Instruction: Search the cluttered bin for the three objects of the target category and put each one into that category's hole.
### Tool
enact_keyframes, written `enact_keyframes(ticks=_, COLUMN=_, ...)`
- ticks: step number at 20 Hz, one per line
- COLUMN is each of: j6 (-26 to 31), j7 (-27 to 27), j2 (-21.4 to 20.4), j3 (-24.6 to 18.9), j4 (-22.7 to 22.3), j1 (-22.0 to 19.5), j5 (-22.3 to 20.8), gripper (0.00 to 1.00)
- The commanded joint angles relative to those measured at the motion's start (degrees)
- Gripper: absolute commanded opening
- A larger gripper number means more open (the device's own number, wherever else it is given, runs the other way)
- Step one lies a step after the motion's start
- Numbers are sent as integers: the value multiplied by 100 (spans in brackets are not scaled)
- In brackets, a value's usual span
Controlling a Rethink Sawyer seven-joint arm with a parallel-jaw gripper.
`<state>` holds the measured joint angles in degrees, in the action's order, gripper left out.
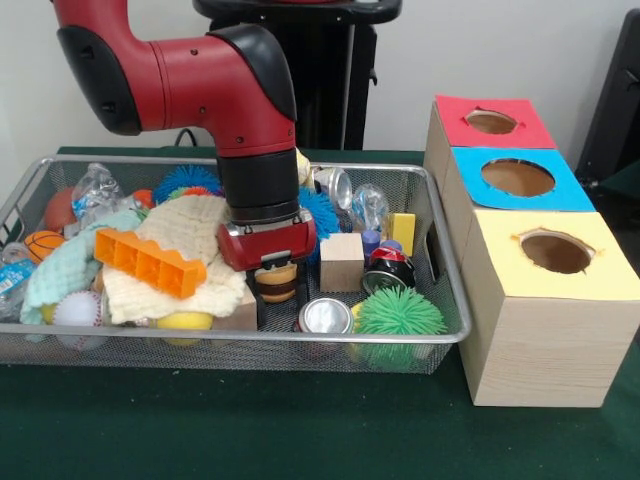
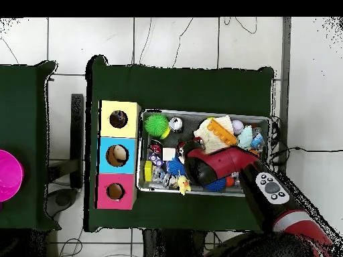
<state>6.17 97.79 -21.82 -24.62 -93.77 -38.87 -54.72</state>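
Jaws (image 1: 276, 272) down in bin (image 1: 445, 300) center, can't tell their opening; something brown underneath. Orange block (image 1: 150, 262) at my 2 o'clock, lying on cloth (image 1: 195, 240).

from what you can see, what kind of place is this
Probably a robotics lab set up for sorting tests: a red arm over a wire bin of mixed toys, and three boxes with coloured holed tops.
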Motion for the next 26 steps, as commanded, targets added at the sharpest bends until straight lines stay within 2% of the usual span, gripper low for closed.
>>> enact_keyframes(ticks=1, j6=1053, j7=396, j2=551, j3=1371, j4=1, j1=244, j5=-236, gripper=100)
enact_keyframes(ticks=4, j6=911, j7=489, j2=565, j3=1642, j4=16, j1=462, j5=-304, gripper=100)
enact_keyframes(ticks=10, j6=823, j7=300, j2=704, j3=2021, j4=157, j1=740, j5=-448, gripper=100)
enact_keyframes(ticks=15, j6=958, j7=82, j2=617, j3=2134, j4=94, j1=822, j5=-299, gripper=100)
enact_keyframes(ticks=21, j6=941, j7=-59, j2=315, j3=1966, j4=-153, j1=733, j5=-61, gripper=100)
enact_keyframes(ticks=24, j6=869, j7=-95, j2=96, j3=1582, j4=-332, j1=534, j5=203, gripper=100)
enact_keyframes(ticks=26, j6=955, j7=-36, j2=-75, j3=1332, j4=-384, j1=554, j5=491, gripper=100)
